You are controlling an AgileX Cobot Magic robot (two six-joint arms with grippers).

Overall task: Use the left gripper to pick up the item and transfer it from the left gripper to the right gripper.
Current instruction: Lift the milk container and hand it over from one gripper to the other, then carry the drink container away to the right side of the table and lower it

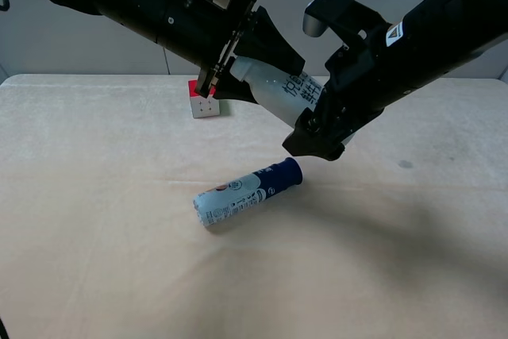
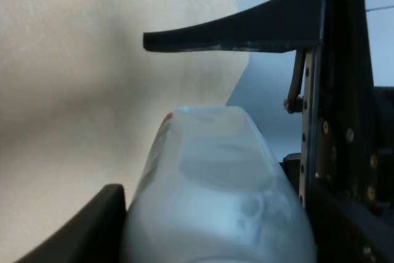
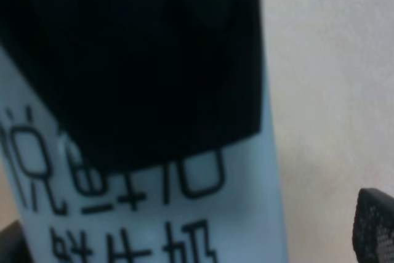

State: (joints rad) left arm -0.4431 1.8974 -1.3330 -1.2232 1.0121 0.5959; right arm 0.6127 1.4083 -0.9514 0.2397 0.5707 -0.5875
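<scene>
The left hand [image 1: 266, 77] is clamped shut on the white bottle [image 1: 284, 91], holding it in the air above the surface [image 1: 95, 220]. The bottle's long axis slants down from that hand toward the right hand [image 1: 317, 125]. The right hand's fingers stand wide open about the bottle's far end, not yet gripping.

Cream, cloth-like worktop [image 1: 95, 267], filling the high view from the near edge to the far wall. Near the middle, lying on its side: a blue-and-white tube [image 1: 248, 194], dark blue cap end toward 2 o'clock, white printed end toward 8 o'clock. Well apart, at 11 o'clock from the tube and close to the far edge: a small cube [image 1: 205, 101], red on top, white dotted face forward. At 3 o'clock from the tube, a small dark speck [image 1: 405, 164] on the cloth.
</scene>
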